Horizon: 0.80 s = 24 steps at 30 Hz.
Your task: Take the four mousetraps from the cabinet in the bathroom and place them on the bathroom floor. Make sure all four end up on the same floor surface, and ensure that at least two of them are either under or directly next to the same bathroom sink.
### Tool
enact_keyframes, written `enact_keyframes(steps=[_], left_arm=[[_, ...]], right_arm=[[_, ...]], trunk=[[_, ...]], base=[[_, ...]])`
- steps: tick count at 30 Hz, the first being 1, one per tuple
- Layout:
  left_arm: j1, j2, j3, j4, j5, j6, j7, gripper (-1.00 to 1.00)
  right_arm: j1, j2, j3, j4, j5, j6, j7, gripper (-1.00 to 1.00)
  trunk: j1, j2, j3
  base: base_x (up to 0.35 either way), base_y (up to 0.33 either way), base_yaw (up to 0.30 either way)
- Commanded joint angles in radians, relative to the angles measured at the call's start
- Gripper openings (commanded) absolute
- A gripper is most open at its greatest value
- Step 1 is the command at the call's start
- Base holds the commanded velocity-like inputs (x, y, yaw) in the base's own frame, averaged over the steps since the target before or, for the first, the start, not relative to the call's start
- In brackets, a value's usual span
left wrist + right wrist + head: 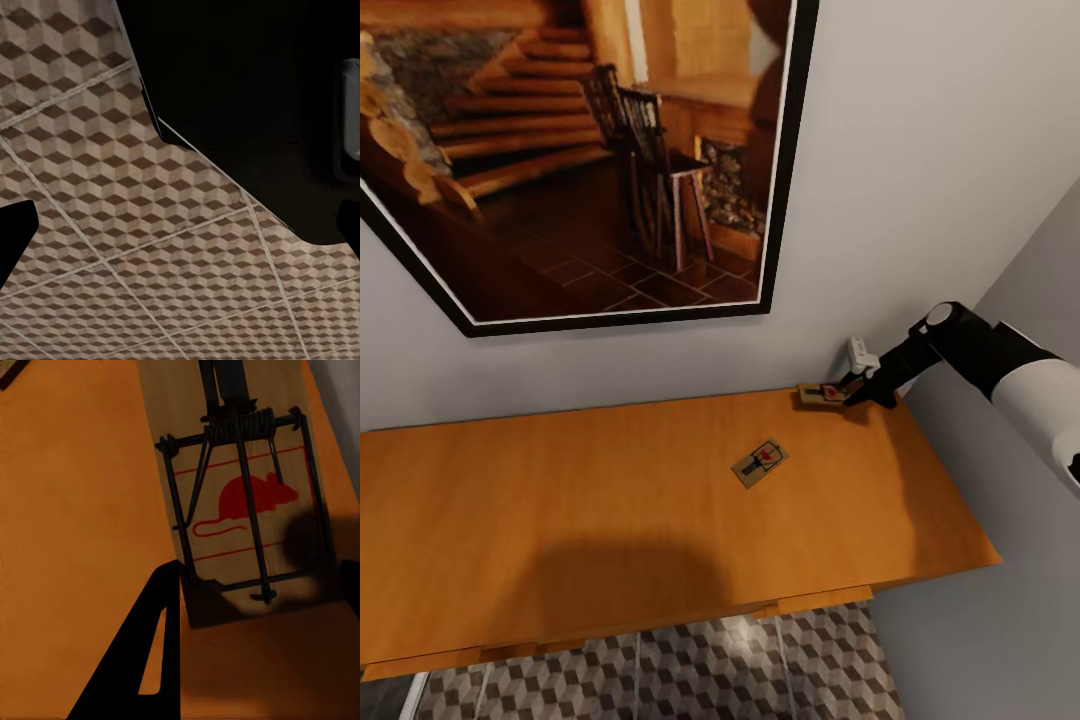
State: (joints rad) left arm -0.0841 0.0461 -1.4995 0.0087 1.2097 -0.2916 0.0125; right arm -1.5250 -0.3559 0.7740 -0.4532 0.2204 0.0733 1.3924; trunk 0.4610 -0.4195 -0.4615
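One mousetrap lies on the orange-brown cabinet top (560, 500). It rests near the middle right. The other mousetrap (820, 394) is above the back right corner by the wall, and my right gripper (852, 393) is holding it. In the right wrist view this tan trap with a red mouse print (240, 510) has its near end gripped between the fingers (154, 660) of the right gripper (259, 574). The left wrist view looks down on the cube-pattern bathroom floor (150, 247), where my left gripper (180, 240) is open and holds nothing.
A large black-framed picture (580, 150) hangs on the white wall behind the cabinet. A grey side wall (1020, 560) closes in the cabinet's right end. Patterned floor tiles (690, 670) show below the cabinet's front edge. A dark robot part (247, 97) looms over the floor.
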Motion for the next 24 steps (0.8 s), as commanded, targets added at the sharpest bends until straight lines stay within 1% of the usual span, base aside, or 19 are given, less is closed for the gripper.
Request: enact_keyframes(steps=[1,5,8,24], left_arm=[[0.000,0.000,-0.008,0.001,0.005,-0.003,0.001,1.00],[0.000,0.000,-0.008,0.001,0.005,-0.003,0.001,1.00],[0.000,-0.001,-0.008,0.001,0.005,-0.004,0.001,1.00],[0.000,0.000,-0.008,0.001,0.005,-0.004,0.001,1.00]], right_arm=[[-0.001,-0.002,0.002,-0.004,0.000,0.010,0.002,-1.00],[-0.001,-0.011,0.002,-0.008,0.000,0.012,0.004,-1.00],[-0.001,-0.014,0.002,-0.011,0.000,0.012,0.005,-1.00],[-0.001,-0.014,0.002,-0.010,0.000,0.013,0.004,-1.00]], trunk=[[0.000,-0.001,-0.001],[0.000,-0.001,-0.001],[0.000,-0.001,-0.001],[0.000,-0.001,-0.001]], base=[[0.000,0.000,0.000],[-0.007,0.001,0.000],[-0.125,0.065,0.000],[-0.253,0.161,0.000]])
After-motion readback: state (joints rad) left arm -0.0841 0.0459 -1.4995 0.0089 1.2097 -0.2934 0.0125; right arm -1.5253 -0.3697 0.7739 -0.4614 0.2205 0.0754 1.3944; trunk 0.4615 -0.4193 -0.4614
